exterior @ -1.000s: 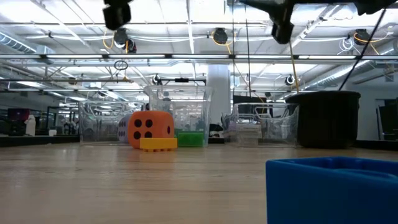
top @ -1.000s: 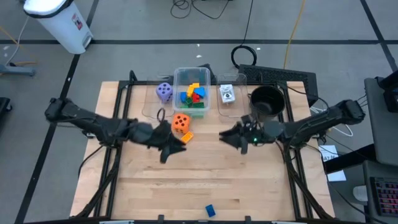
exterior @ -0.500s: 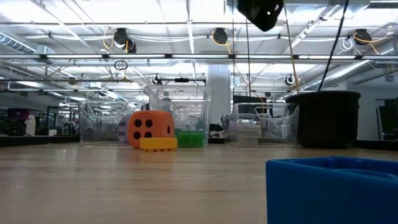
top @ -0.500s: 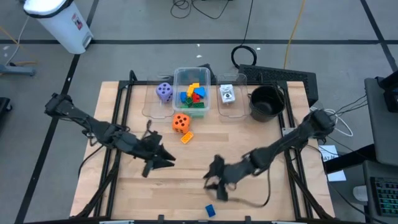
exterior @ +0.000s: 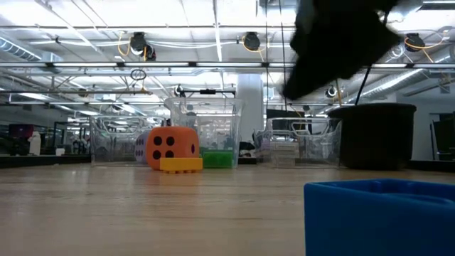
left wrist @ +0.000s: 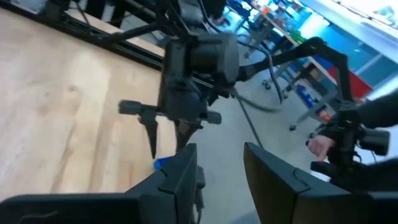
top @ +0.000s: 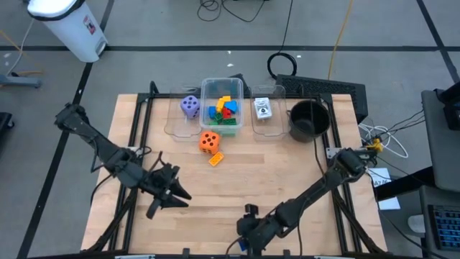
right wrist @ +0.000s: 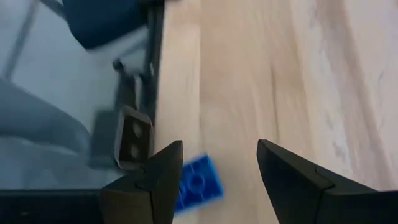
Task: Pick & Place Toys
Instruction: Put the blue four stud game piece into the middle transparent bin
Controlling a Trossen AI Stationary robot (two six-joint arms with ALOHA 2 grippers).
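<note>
A blue brick (right wrist: 196, 183) lies flat on the wooden table at its near edge, large in the low view (exterior: 380, 217). My right gripper (right wrist: 219, 146) hangs open just above it, slanting down, with the brick below its fingertips and untouched; in the high view (top: 246, 234) it covers the brick. My left gripper (top: 183, 196) hovers open and holds nothing over the table's left middle. An orange die (top: 208, 141) and a yellow brick (top: 215, 159) rest on the table. Far back stand a purple die (top: 190, 106), a clear tub of bricks (top: 222, 108) and a white card (top: 263, 108).
A black round pot (top: 309, 119) stands at the far right of the table. The table's near edge (right wrist: 168, 74) runs right beside the blue brick, with a dark frame bar below it. Bare wood (top: 287, 180) lies between the two arms.
My right gripper has swept from the table's middle near the pot toward the near edge and down, tipping downward, and now hangs over the blue brick. My left gripper has drawn back from beside the orange die toward the near left. No toy has moved.
</note>
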